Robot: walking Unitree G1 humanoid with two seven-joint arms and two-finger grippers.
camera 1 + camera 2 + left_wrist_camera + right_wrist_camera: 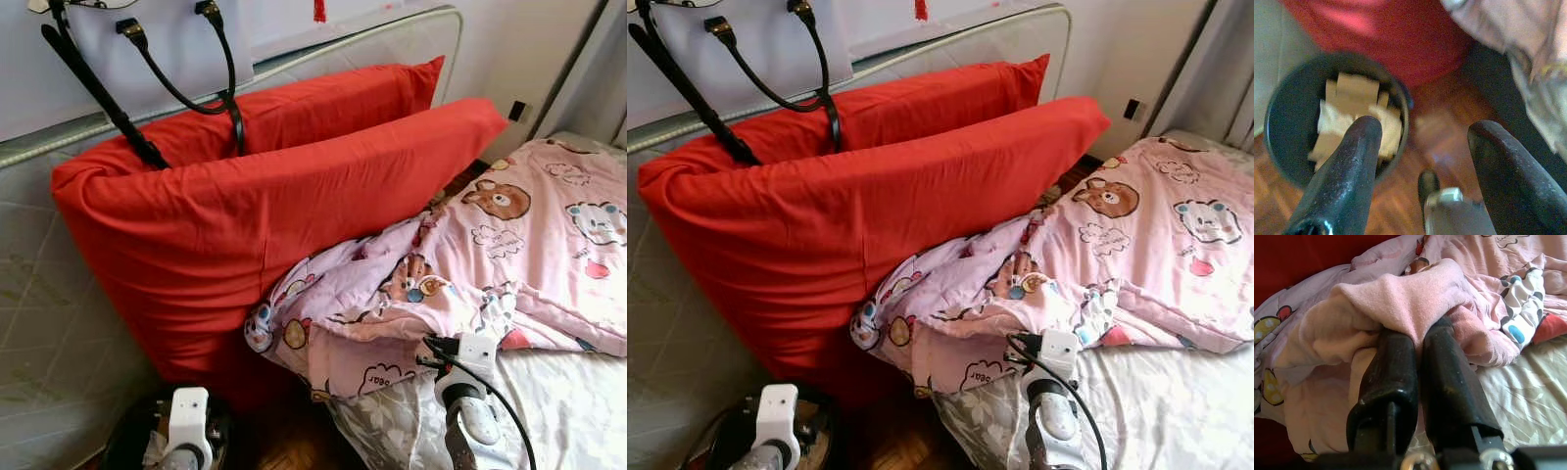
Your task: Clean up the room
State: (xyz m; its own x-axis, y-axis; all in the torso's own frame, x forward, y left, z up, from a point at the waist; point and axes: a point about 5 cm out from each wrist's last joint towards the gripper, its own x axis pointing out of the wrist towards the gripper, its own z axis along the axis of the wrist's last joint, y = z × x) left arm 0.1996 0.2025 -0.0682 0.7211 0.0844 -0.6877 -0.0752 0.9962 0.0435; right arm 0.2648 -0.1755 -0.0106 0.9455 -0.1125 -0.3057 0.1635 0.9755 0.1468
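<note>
1. The right gripper (1415, 333), lower centre, pinched the pink blanket (509, 255) tightly on the bed (568, 411).
2. The left gripper (1425, 142), fingers spread and empty, hovered over the bin (1283, 98).
3. Pulling smoothly should keep the fold from slipping.

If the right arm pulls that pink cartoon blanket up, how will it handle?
Probably floppy: the pink blanket lies crumpled in folds. The right gripper pinches one fold, so the rest would likely drape and drag. It may catch on the folded red mattress it rests against.
</note>
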